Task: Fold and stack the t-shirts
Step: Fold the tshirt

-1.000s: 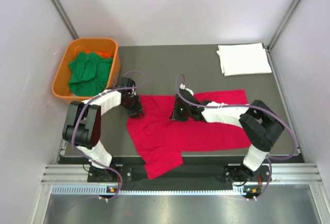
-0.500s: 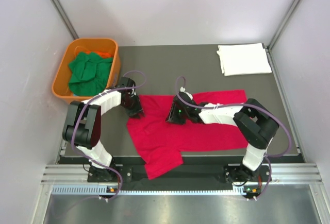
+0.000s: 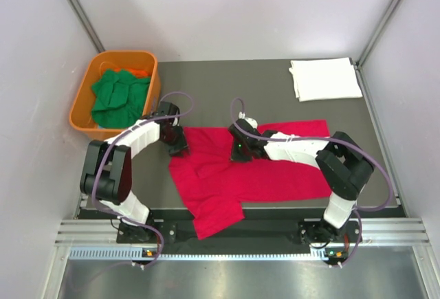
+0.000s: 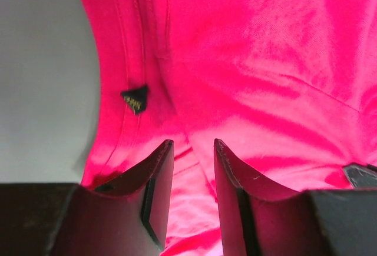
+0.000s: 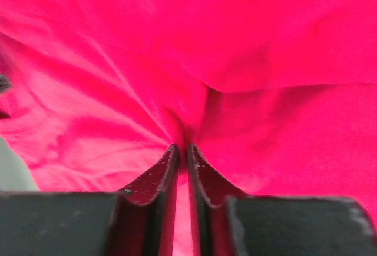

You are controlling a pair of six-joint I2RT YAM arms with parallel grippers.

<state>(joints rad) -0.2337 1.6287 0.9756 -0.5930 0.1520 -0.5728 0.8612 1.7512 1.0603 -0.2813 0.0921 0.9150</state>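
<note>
- Your right gripper [image 3: 238, 152] has just snapped closed, pinching a ridge of the red shirt [image 3: 275, 175] near its top edge, so I'd say the fold can start.
- Your left gripper [image 3: 180, 148] stays parted over the shirt's upper-left corner, gripping nothing.
- Both arms reach in low; the shirt lies spread at centre frame.

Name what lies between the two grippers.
Only the cloth of the red t-shirt lies between the left gripper and the right gripper. The top external view shows this.
</note>
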